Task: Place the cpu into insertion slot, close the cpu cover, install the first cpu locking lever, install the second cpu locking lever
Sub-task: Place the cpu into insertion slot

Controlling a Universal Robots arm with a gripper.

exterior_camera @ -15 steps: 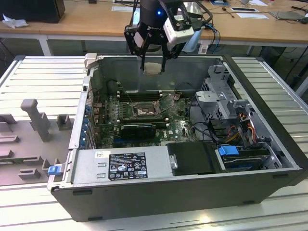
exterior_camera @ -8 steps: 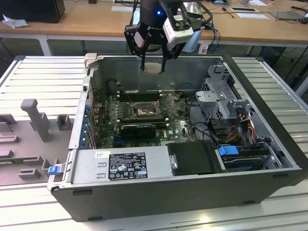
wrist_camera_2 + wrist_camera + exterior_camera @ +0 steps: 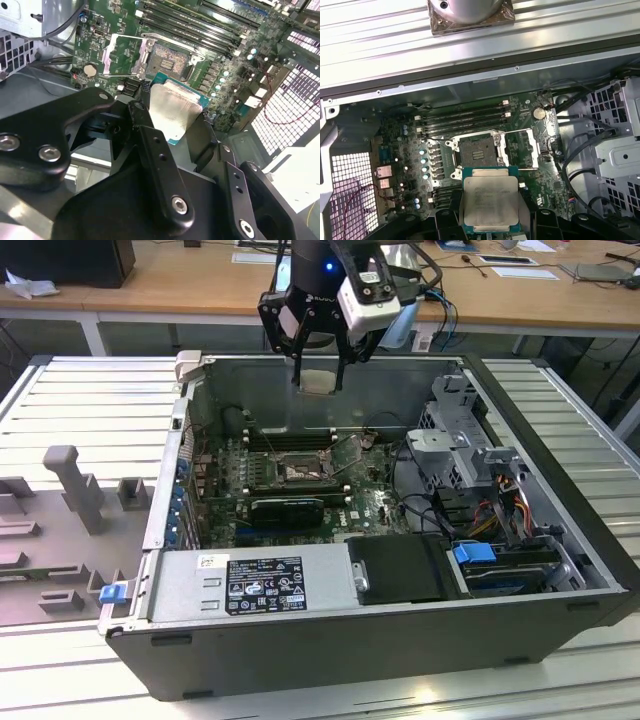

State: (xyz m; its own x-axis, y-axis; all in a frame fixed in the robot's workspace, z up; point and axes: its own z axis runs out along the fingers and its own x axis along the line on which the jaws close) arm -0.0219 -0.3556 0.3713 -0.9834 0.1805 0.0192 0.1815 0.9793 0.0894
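The black jaws are clenched on the small flat square cpu (image 3: 490, 200) with the pale silver-beige metal face, gripping it by two opposite edges. In the exterior view they hold it in the air above the open dark grey computer case (image 3: 400, 640), which lies on its side on the ribbed metal worktop (image 3: 90, 410). In both wrist views the cpu hangs over the green circuit board (image 3: 547, 175), near the square dark insertion slot (image 3: 477, 151) with its silvery rim, and apart from it. The slot's contact field is exposed. The thin silvery windowed cpu cover (image 3: 522, 149) lies flipped open just beside the slot.
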